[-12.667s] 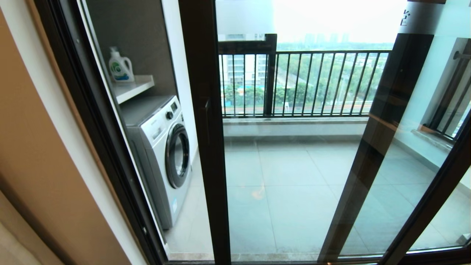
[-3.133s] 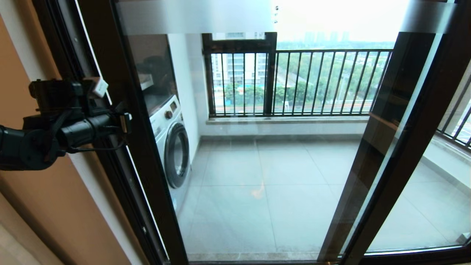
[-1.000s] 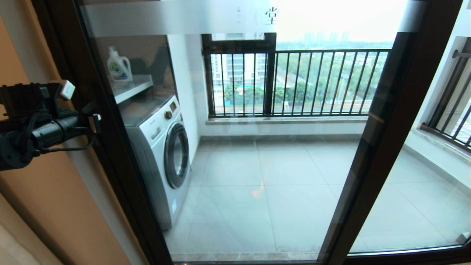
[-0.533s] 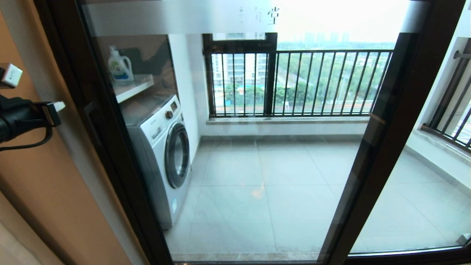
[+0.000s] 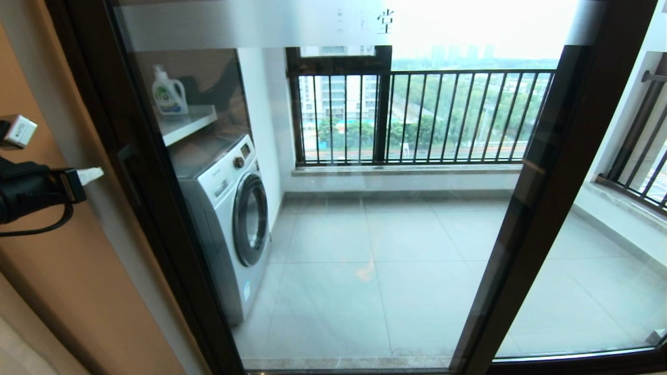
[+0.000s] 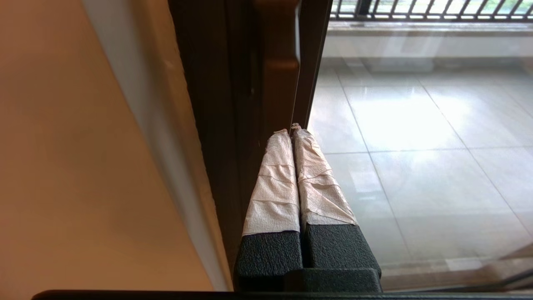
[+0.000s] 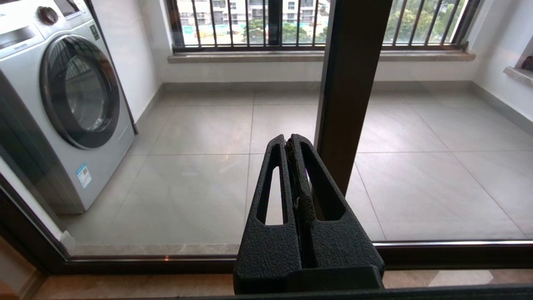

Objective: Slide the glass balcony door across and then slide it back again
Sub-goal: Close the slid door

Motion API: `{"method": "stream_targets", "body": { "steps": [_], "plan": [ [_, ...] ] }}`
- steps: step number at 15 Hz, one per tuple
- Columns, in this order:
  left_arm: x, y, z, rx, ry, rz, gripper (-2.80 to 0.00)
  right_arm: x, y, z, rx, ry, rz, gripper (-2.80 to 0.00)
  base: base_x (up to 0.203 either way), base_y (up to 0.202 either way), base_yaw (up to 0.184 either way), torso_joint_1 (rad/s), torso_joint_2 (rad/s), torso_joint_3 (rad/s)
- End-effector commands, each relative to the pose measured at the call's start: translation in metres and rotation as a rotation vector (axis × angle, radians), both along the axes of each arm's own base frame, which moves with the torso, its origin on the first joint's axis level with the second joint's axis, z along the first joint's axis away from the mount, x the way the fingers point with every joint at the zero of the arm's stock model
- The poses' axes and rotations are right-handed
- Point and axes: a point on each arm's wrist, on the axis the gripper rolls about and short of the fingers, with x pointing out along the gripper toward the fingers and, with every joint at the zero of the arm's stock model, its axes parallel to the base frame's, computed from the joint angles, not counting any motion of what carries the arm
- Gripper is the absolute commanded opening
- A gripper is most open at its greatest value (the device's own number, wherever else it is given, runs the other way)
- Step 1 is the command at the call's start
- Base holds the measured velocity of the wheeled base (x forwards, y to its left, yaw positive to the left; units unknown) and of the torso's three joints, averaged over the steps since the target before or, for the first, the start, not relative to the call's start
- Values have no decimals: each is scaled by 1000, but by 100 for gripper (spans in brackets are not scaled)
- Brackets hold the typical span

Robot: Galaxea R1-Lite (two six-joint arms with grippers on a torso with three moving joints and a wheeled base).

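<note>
The glass balcony door (image 5: 333,234) stands all the way left, its dark brown stile (image 5: 140,198) against the wall-side jamb. Its dark bar handle (image 5: 127,172) shows on that stile. A frosted strip (image 5: 250,23) with a Chinese character runs along the top. My left gripper (image 5: 93,174) sits at the far left, shut and holding nothing, a short way off the stile. In the left wrist view its taped fingertips (image 6: 291,130) point at the stile just below the handle (image 6: 279,50). My right gripper (image 7: 288,139) is shut and empty, low before the glass, outside the head view.
Behind the glass are a washing machine (image 5: 229,208), a detergent bottle (image 5: 169,94) on a shelf, grey floor tiles and a black railing (image 5: 443,114). A dark frame post (image 5: 547,182) stands at the right. An orange-tan wall (image 5: 47,271) lies left of the jamb.
The door slid left from mid-opening until it met the left jamb. My left arm then drew back left off the handle, and in the last half second edged slightly down and right.
</note>
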Motion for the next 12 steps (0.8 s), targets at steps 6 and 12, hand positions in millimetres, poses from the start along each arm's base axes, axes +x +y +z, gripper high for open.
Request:
{"method": "stream_targets", "body": {
  "steps": [6,12],
  "plan": [
    [24,30,-47,-58,26,63,-280,1,0,-3,0,12,1,-280,0,0,0,0,0,0],
    [26,31,-47,-125,-12,75,-280,1,0,-3,0,12,1,-280,0,0,0,0,0,0]
  ]
}}
